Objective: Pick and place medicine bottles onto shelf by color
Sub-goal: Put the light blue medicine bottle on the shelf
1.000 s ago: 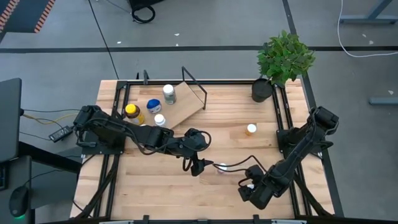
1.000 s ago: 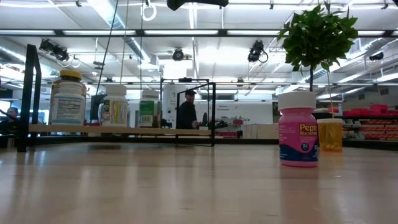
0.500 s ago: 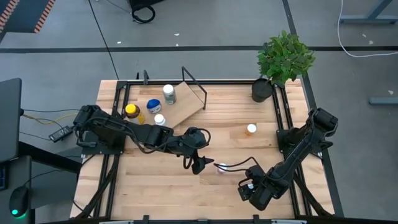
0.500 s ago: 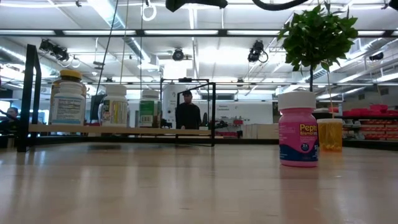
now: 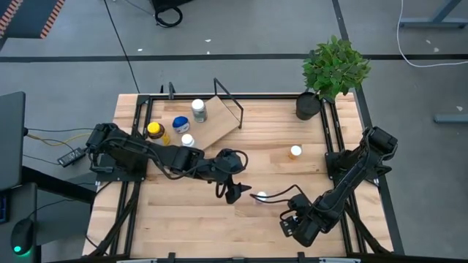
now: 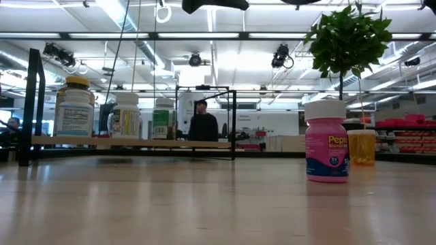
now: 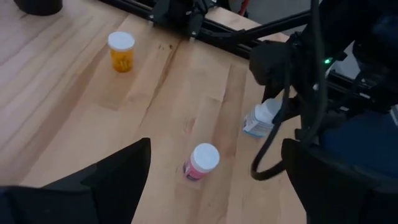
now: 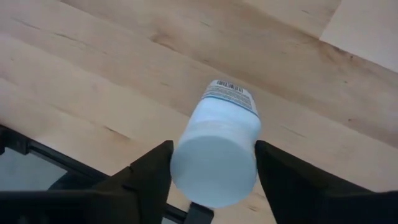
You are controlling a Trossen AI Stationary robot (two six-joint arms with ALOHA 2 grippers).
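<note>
A pink bottle with a white cap (image 5: 261, 196) stands upright on the table near the middle; it also shows in the left wrist view (image 7: 202, 162) and the low view (image 6: 327, 150). My left gripper (image 5: 233, 191) hovers open just to its left (image 7: 211, 186). My right gripper (image 5: 292, 219) is near the table's near edge, shut on a white bottle (image 8: 217, 149). An orange bottle (image 5: 295, 152) stands toward the right. The shelf (image 5: 216, 124) lies at the far left with white (image 5: 198, 109), blue (image 5: 180, 124) and yellow-capped (image 5: 155, 131) bottles on or beside it. My right gripper pinches the white bottle between its two fingers (image 8: 149, 171), at the sides of the round end (image 8: 186, 155) that faces the wrist camera. The fingers come from above, slanting. The bottle hangs tilted below them (image 7: 260, 119); whether its lower end touches the table I cannot tell.
A potted plant in a black pot (image 5: 311, 104) stands at the far right corner. Black frame rails (image 5: 333, 139) run along the table's sides. Bare wood lies between the shelf and the orange bottle. A person (image 6: 201, 126) shows in the room behind.
My left gripper has stayed almost still. The bottles on the table and the shelf have stayed put.
</note>
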